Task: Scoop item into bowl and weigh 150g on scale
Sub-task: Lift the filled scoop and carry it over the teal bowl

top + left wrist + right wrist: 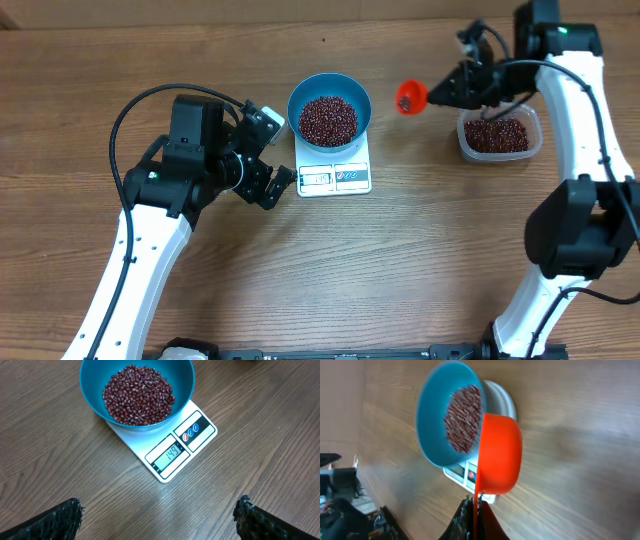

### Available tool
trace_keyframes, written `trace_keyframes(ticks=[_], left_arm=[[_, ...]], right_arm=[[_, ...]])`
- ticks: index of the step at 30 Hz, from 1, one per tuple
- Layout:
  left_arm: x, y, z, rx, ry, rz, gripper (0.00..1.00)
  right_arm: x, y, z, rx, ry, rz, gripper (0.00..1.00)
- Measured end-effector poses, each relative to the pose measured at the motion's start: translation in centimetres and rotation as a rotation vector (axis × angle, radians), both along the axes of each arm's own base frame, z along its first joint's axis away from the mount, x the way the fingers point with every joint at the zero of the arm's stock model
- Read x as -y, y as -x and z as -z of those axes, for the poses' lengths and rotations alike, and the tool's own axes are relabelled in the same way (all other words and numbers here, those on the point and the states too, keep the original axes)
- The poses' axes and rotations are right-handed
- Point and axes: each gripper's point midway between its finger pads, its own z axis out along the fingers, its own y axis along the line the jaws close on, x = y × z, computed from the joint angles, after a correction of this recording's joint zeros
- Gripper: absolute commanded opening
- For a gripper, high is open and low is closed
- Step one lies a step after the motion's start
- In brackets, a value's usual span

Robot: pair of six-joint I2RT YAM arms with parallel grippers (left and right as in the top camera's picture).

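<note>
The blue bowl (330, 107) stands on the white scale (335, 178), holding a heap of dark red-brown beans (328, 120). In the left wrist view the bowl (95, 390) with its beans (138, 395) sits on the scale (172, 455), whose display reads 149. My left gripper (159, 517) (268, 185) is open over bare wood, left of the scale. My right gripper (476, 505) is shut on the handle of a red scoop (500, 455). The scoop (411, 97) hangs between the bowl and a clear tub; a few beans show in it from overhead.
A clear plastic tub (500, 135) with more beans stands at the back right, under the right arm (575, 100). The left arm (150, 240) reaches in from the front left. The wooden table (400, 270) runs on in front of the scale.
</note>
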Motion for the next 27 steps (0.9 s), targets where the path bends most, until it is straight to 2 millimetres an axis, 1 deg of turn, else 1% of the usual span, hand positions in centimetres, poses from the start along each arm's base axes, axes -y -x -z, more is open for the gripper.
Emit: trace_keyframes(ticks=[1,4,5,6,11,16,20,27], left_arm=[[0.0,0.0,0.0,0.000,0.000,0.000,1.00],[0.0,0.0,0.0,0.000,0.000,0.000,0.99],[0.0,0.0,0.0,0.000,0.000,0.000,1.00],[0.0,0.0,0.0,0.000,0.000,0.000,1.00],[0.0,0.0,0.0,0.000,0.000,0.000,1.00],[0.0,0.0,0.0,0.000,0.000,0.000,1.00],[0.0,0.0,0.0,0.000,0.000,0.000,1.00],[0.0,0.0,0.0,0.000,0.000,0.000,1.00]], right_arm=[[-1.2,-0.4,-1.4,0.047,0.002,-0.024,0.04],[-2.8,-0.9,-3.2,0.118,0.005,-0.060,0.04],[-3.2,-1.1,-3.5,0.136,0.005,-0.070,0.04],[-4.3,-1.1,-3.9,0.163,0.010,-0.092,0.04],[-7.6,-1.0,-3.2,0.214,0.104,-0.159,0.04],[-9.8,-0.9,-2.6,0.262,0.187,-0.198,0.04],[-10.7,-1.3,-2.5,0.304,0.243,-0.208,0.04],[-11.2,-1.4,-2.4,0.343,0.281,-0.238,0.04]])
